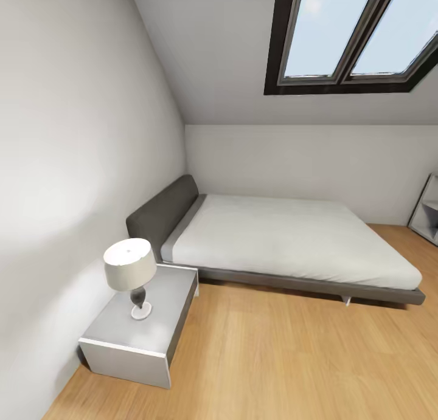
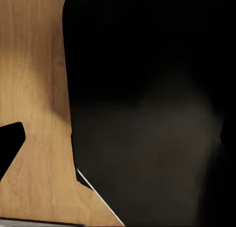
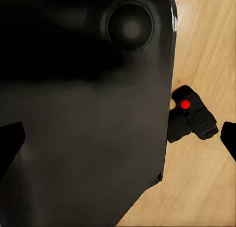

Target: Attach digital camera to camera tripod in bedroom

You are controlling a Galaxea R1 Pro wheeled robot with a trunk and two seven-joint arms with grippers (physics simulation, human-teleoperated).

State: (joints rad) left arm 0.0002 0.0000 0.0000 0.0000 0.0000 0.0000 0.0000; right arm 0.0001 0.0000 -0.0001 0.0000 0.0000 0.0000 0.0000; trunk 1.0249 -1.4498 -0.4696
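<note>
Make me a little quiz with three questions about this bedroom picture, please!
1. Where does the lamp stand?
A. On the bed
B. On the nightstand
C. On the floor

2. What colour is the dot on the camera?
A. Red
B. Blue
C. Green

3. How is the camera lying?
A. Held in a gripper
B. Mounted on a stand
C. Loose on the floor

Answers:
1. B, the head view shows the lamp's base on the grey nightstand beside the bed.
2. A, the right wrist view shows a round red dot on the black body.
3. C, the camera rests on the wood floor, with the dark fingertips at the picture's edges apart from it.
</note>
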